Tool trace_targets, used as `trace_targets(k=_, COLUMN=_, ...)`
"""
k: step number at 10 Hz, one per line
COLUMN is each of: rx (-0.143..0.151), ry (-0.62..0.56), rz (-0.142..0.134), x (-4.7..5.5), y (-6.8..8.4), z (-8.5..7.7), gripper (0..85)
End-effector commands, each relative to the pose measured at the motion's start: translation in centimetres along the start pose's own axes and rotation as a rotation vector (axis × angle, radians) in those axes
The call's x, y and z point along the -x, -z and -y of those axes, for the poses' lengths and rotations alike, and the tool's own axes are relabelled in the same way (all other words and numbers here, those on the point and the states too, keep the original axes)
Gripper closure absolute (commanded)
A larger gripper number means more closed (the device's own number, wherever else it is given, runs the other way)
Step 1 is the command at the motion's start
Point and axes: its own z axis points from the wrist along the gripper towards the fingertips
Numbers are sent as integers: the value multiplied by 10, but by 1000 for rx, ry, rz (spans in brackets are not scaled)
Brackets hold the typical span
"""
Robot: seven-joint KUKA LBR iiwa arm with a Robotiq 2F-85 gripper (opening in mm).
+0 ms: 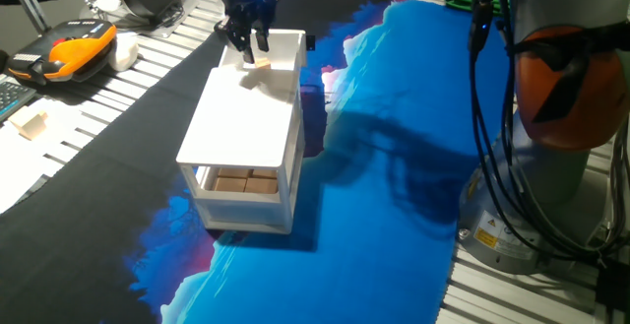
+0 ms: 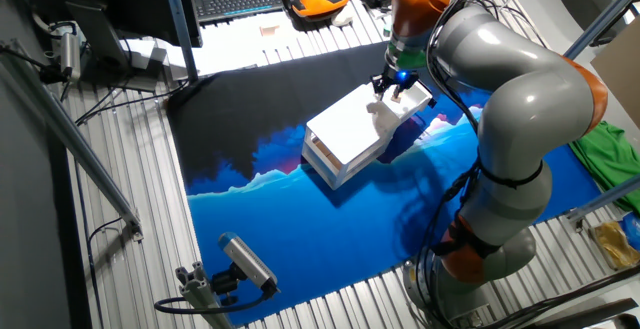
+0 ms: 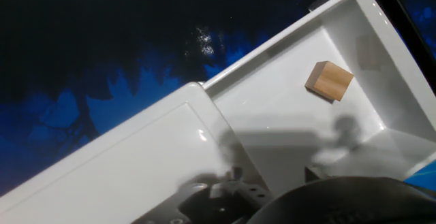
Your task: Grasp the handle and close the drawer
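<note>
In one fixed view the small white cabinet stands on the blue and black mat, its lower tier showing tan wooden blocks, and the drawer is pulled out at the far end, away from the camera. The gripper hangs right over the open drawer with its two fingers spread apart and nothing between them; a small wooden cube lies inside beneath it. In the other fixed view the arm bends down from the right to the cabinet, the gripper over the drawer that juts out toward the arm; the handle cannot be made out here. In the hand view the drawer is plainly open, the cube resting on its floor. So nothing of the task looks done: the handle is not yet grasped and the whole push remains.
</note>
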Motion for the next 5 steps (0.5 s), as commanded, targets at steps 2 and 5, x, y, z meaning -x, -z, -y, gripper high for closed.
trace_targets(k=2, rx=0, ry=-1, rz=8, x=0, y=0, z=0, gripper=850)
trace_targets(k=5, rx=1, ry=4, rz=12, x=1, y=1, z=0, gripper=850)
